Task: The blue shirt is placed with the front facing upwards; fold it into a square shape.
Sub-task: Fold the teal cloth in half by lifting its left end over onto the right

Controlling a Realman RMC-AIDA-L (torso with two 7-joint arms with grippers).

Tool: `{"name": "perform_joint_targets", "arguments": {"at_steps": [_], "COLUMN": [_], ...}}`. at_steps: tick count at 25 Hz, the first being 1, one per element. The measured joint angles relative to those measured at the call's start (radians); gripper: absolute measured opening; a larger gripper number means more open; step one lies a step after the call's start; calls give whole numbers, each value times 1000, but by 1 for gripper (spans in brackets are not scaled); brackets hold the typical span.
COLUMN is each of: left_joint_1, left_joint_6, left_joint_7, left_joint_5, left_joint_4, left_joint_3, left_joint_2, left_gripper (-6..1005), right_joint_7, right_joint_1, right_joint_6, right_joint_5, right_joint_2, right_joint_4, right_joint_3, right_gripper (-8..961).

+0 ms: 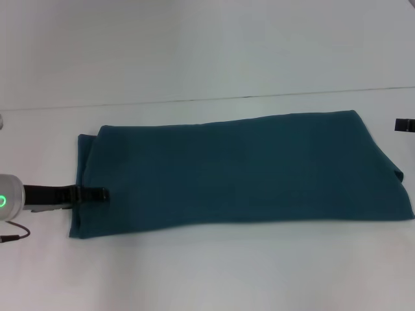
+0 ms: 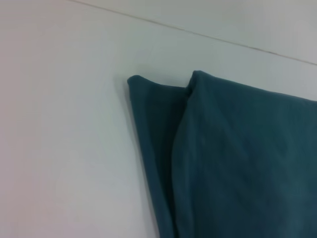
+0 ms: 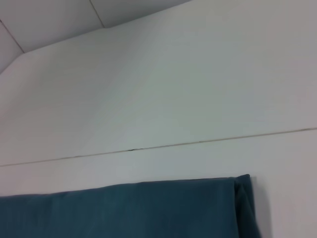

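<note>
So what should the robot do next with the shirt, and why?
Probably lift the left end and carry it toward the right end. The blue shirt lies as a long band, not yet square, and the left gripper sits at its left edge.

The table [image 1: 207, 272] is big, flat and white. 1 thin dark line [image 1: 259, 96] runs across it near the far edge. Past the far edge there is a pale wall [image 3: 54, 20]. The light is soft and even.
</note>
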Motion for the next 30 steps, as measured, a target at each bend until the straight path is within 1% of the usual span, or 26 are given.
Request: {"name": "perform_joint_targets", "arguments": {"at_steps": [9, 20, 30], "left_joint_1": [-10, -29, -1], "left_joint_6": [12, 32, 32], "left_joint_7": [7, 9, 9], "left_joint_5": [-8, -9, -2], "left_joint_4": [0, 11, 11], "left_joint_3": [3, 3, -3], "left_joint_2": [-6, -9, -1], "left_gripper": [906, 905, 907], "right_joint_7": [-2, -3, -2], "right_joint_1": [-2, -2, 0], "right_joint_6": [-2, -2, 1], "right_joint_5": [0, 0, 0], "right_joint_2": [0, 0, 0], "right_joint_4": [0, 0, -2], "right_joint_3": [0, 0, 0], "right_gripper": [916, 916, 915]}}
